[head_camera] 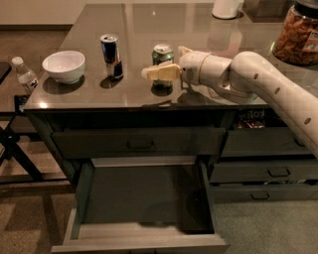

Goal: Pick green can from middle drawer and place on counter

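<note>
The green can (pixel 162 52), with its silver top, stands upright on the counter (pixel 129 30) near the middle of the front edge. My gripper (pixel 158 63) reaches in from the right and straddles the can. The near finger (pixel 161 73) lies across the can's lower front, and the far finger is mostly hidden behind the gripper's own head, right of the can. The jaws look open around the can rather than pressed on it. The middle drawer (pixel 141 193) is pulled out below the counter, and its grey floor shows nothing in it.
A blue-and-silver slim can (pixel 111 55) and a white bowl (pixel 63 66) stand left of the green can. A snack jar (pixel 297 33) is at the right and a white container (pixel 226 8) at the back. A water bottle (pixel 24 74) sits on a side stand at the left.
</note>
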`<action>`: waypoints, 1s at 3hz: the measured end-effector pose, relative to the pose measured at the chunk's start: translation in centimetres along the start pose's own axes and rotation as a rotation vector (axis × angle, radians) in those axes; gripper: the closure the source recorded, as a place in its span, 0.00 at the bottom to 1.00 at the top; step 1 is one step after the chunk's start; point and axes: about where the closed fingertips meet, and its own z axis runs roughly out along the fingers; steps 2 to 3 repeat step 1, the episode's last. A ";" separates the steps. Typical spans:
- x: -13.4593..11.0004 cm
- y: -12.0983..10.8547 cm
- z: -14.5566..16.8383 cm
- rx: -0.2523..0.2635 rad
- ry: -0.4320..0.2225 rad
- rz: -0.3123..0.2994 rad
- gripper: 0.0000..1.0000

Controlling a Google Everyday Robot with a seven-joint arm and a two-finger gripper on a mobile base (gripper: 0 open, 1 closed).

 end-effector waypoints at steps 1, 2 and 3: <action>0.0 0.0 0.0 0.000 0.000 0.000 0.00; 0.0 0.0 0.0 0.000 0.000 0.000 0.00; 0.0 0.0 0.0 0.000 0.000 0.000 0.00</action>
